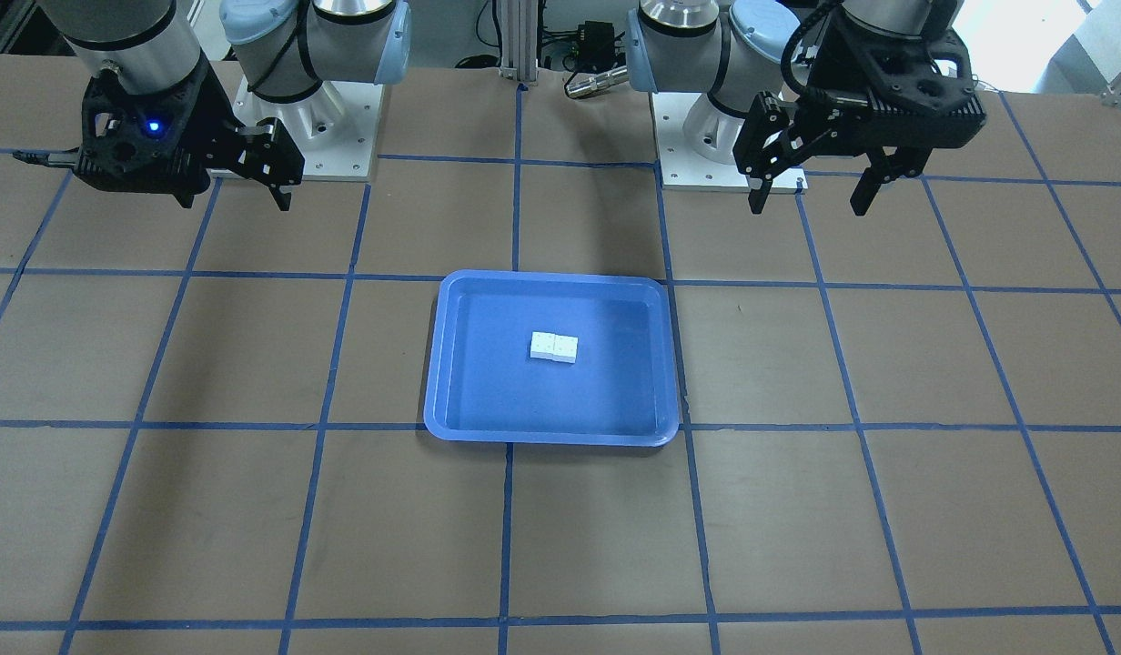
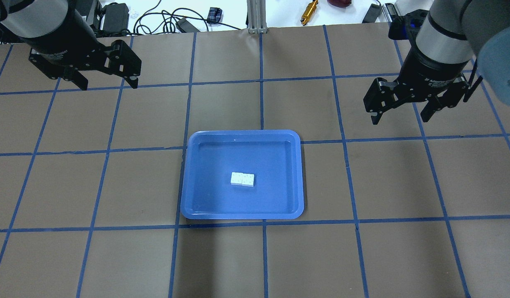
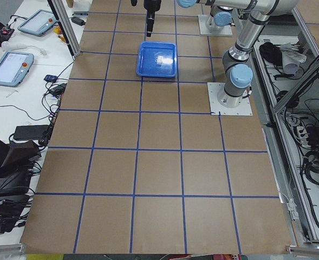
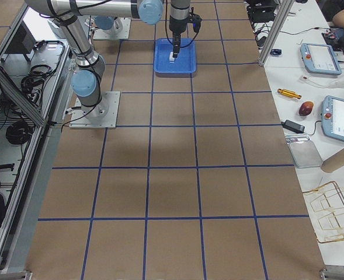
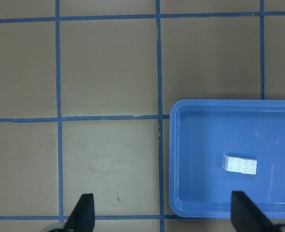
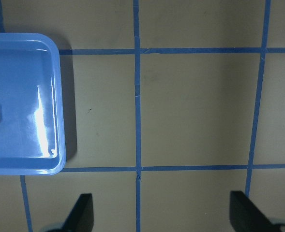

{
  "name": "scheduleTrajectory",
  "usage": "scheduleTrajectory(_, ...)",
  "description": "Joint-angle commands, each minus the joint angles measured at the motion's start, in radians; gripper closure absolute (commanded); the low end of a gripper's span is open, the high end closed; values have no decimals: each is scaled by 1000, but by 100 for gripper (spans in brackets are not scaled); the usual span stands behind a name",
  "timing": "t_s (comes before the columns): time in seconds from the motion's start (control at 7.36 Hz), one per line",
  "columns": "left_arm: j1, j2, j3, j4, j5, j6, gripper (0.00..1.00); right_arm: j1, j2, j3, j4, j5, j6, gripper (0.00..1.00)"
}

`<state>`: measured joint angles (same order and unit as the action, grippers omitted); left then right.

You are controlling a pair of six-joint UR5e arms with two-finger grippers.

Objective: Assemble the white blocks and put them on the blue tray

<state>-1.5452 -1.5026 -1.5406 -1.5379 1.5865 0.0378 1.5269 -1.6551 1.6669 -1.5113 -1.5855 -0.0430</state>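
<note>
White blocks (image 2: 242, 179) are joined into one short bar, lying flat in the blue tray (image 2: 242, 133) just 6 o'clock of its centre. Left gripper (image 2: 108, 84) hangs at the tray's 10 o'clock and right gripper (image 2: 400, 118) at 2 o'clock, both spread wide and empty. Looks complete; nothing left.

A brown table (image 2: 255, 256), taped into squares by blue lines (image 2: 261, 103), fills most of the room. Along its operators' edge runs a white bench (image 4: 329, 84) with teach pendants (image 4: 320, 58), a cardboard tube (image 4: 340, 157) and a black power adapter (image 2: 116, 16). An aluminium post (image 2: 254, 16) rises at the middle of that edge. Beyond the opposite edge, cable bundles (image 3: 313, 162) lie on pale flooring. The light is even and the shadows soft.
</note>
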Motion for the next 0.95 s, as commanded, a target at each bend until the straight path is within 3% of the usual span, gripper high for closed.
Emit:
scheduleTrajectory(0.0, -1, -5, -1, 2, 0, 1, 0, 2, -12, -4, 3, 36, 0, 0)
scheduleTrajectory(0.81, 14, -48, 17, 5, -2, 4, 0, 2, -12, -3, 2, 24, 78, 0)
